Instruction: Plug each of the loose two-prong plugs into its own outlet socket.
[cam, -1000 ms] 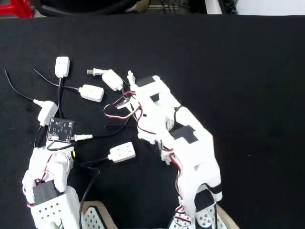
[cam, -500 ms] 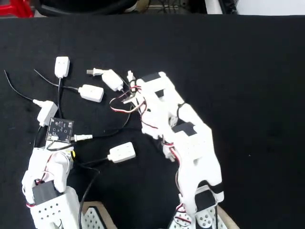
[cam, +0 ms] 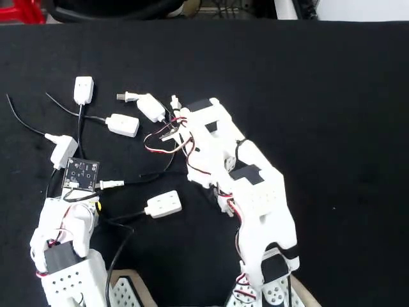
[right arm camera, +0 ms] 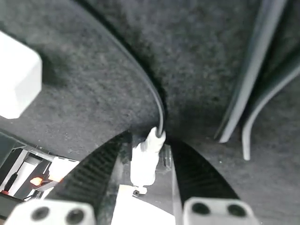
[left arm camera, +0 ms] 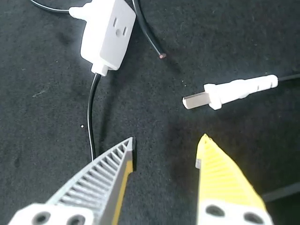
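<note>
Here, the right gripper (right arm camera: 149, 140) is shown part open around the rear end of a plug (right arm camera: 144, 164), from which a black cable (right arm camera: 158, 112) leads away across the dark worktop (cam: 319, 96). In the high view this gripper is placed just beside a long white plug body (cam: 151, 107), with further outlet sockets lying nearby (cam: 121, 125) (cam: 83, 89) and one apart, closer to the arm bases (cam: 164, 203). The left gripper (left arm camera: 167, 138) is held with its fingers apart above the worktop; a loose plug (left arm camera: 234, 91) lies just beyond the yellow fingertip, and a white outlet socket (left arm camera: 105, 35) lies farther on, both untouched.

Several risks can be judged from this state. If the plug is gripped only at its cable end, it could be twisted in the jaws when pressed against a socket. None of the sockets is seen to be fixed down, so one could be pushed away rather than entered. The cables crossing near the right arm could also be snagged and dragged.

Compared with the earlier frames, the right arm's upper housing is seen slightly shifted and its red wires differently looped, while its tip is kept at nearly the same spot. The left arm, plugs and sockets are unchanged.
</note>
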Motion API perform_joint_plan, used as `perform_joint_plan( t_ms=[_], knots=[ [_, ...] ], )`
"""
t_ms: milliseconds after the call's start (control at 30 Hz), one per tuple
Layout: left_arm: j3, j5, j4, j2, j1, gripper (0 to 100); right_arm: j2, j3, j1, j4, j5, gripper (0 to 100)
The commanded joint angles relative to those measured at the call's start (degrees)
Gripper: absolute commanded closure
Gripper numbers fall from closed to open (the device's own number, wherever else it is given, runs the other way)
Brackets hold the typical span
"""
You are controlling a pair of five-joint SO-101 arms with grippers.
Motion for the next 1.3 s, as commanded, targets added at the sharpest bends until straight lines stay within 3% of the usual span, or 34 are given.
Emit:
perform_joint_plan(
  t_ms=[0, 200, 467, 667, 867, 1267],
  knots=[
    [1.10, -0.35, 0.18, -0.62, 0.66, 78, -1.19, 2.07, 1.32, 1.85, 0.00, 84.3],
    [1.10, -0.35, 0.18, -0.62, 0.75, 78, -8.75, 7.78, 2.29, 1.67, 0.18, 84.3],
    [1.10, -0.35, 0.18, -0.62, 0.75, 78, -7.25, 7.34, 2.64, 1.23, 0.18, 84.4],
    [1.10, -0.35, 0.18, -0.62, 0.75, 78, -4.88, 4.18, 2.64, 1.23, -0.09, 98.5],
    [1.10, -0.35, 0.18, -0.62, 0.75, 78, -6.64, 4.18, 2.29, 1.41, -0.53, 98.7],
    [1.10, -0.09, 0.00, -0.62, 0.75, 78, -40.57, 17.63, -1.05, -1.05, -7.03, 98.7]
  ],
)
